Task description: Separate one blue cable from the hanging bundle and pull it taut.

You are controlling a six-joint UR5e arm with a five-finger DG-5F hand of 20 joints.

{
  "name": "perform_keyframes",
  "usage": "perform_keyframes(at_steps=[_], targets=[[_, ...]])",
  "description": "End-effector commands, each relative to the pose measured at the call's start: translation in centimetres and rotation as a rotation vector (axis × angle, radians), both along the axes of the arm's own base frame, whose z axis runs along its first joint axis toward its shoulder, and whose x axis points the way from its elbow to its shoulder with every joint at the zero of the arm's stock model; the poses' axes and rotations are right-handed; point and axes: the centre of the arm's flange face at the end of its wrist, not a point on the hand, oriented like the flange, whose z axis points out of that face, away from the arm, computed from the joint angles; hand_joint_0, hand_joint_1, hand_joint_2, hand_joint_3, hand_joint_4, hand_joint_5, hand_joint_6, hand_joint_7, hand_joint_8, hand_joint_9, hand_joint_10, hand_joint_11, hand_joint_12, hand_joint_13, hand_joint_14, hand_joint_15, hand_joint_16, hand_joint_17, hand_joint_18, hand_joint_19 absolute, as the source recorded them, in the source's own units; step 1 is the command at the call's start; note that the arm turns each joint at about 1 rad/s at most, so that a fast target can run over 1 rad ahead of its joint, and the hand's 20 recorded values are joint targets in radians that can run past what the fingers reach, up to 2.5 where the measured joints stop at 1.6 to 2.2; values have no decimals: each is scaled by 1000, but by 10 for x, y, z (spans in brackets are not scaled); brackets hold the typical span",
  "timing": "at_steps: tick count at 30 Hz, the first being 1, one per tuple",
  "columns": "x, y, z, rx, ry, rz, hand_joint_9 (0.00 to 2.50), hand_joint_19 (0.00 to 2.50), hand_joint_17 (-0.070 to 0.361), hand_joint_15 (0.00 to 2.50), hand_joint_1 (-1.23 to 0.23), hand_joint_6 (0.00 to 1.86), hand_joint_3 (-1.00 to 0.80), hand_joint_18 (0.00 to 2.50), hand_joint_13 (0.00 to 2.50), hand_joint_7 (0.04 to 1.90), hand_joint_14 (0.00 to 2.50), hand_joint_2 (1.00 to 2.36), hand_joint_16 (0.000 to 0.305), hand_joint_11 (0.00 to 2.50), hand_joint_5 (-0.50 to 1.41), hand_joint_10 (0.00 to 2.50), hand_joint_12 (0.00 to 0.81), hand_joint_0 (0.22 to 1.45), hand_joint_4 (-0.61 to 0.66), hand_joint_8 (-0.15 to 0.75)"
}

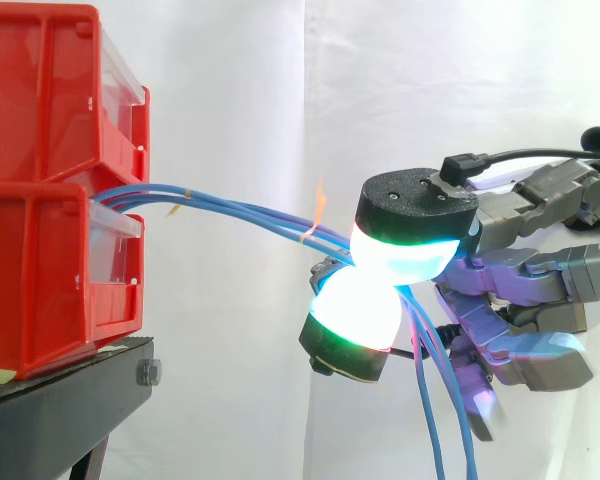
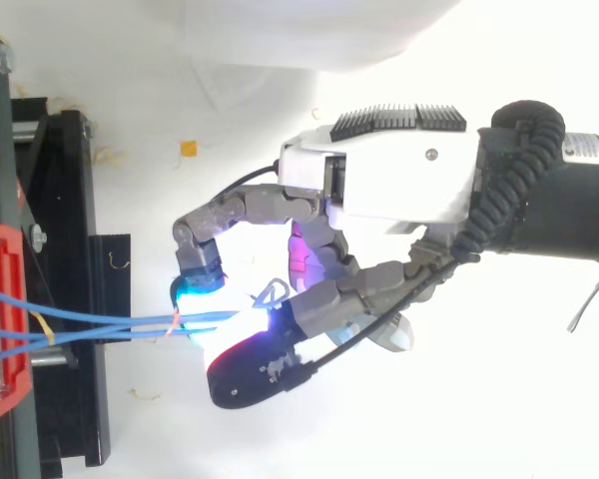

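cables pinched, one strand not yet singled out

we see the hand (image 1: 540, 290) closed in a pinch. two glowing fingers (image 1: 405, 255) press together on the blue cables (image 1: 240, 208). these run in from the red bins (image 1: 40, 200) at 9 o'clock of the hand and drop toward 6 o'clock past the pinch. we judge the grasp made, but several strands seem caught together and the span bows. separating one and tightening it remain.

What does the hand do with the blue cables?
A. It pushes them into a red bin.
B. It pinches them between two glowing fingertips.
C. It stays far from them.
B: in the side view two fingertips of the hand meet on the blue cables, which hang down past the pinch.
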Motion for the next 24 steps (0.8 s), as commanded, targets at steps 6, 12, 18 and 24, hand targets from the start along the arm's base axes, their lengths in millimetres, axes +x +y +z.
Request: perform_keyframes(at_steps=[6,12,18,24], targets=[[7,5,5,9,-61,-2,2173,301,204,629,-885,504,-132,1356,1648,1325,18,1084,91,589,150,22,344,620,55,203],[9,3,5,10,-75,-9,2158,304,217,631,-838,502,-354,1373,1636,1338,20,1004,97,566,144,21,353,534,142,213],[9,3,5,7,-71,-9,2150,374,196,674,-590,501,-500,1249,1593,1343,20,1000,87,584,147,22,324,458,101,181],[8,3,5,7,-70,-9,2155,433,174,699,-368,502,-500,1159,1574,1305,21,1000,77,600,146,23,297,543,36,136]])
